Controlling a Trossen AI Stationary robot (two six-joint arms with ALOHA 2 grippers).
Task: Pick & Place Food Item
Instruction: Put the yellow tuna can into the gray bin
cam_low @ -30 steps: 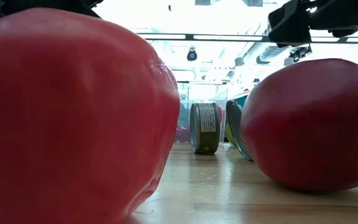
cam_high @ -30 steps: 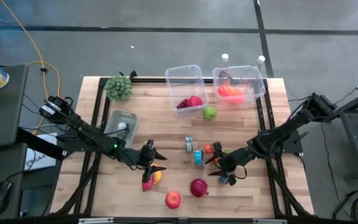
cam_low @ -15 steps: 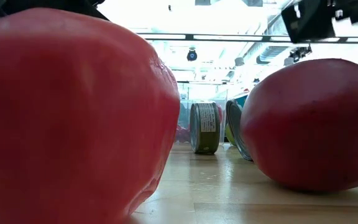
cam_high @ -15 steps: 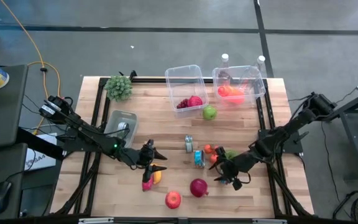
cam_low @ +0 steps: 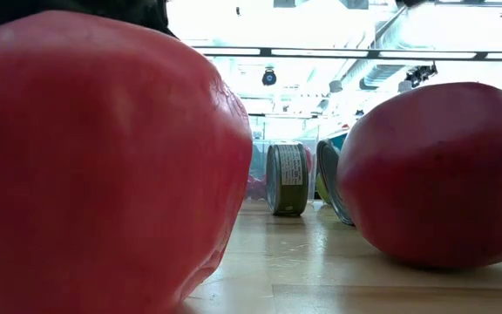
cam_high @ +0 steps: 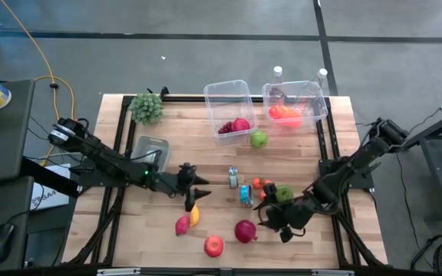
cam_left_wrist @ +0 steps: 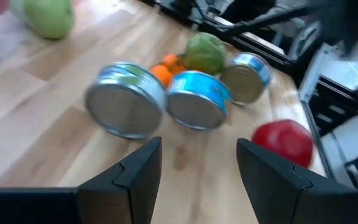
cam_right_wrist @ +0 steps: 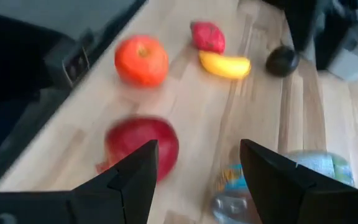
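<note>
Red stuff filled the front edge: an apple [cam_high: 214,245] and a darker pomegranate [cam_high: 245,230]. Can labels were too blurry to read, honestly. The right gripper [cam_high: 273,221] hung just beside the pomegranate, fingers spread with nothing in them. The left gripper [cam_high: 198,193] was spread and empty too, right above the banana [cam_high: 194,216], which lay lengthwise front to back, touching a pink fruit [cam_high: 182,225]. Farther back sat the cans [cam_high: 244,193], then two bins [cam_high: 229,111].

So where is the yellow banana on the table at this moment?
In the high view the yellow banana lies on the table's left half, touching the pink fruit, just below the left gripper in the picture.
</note>
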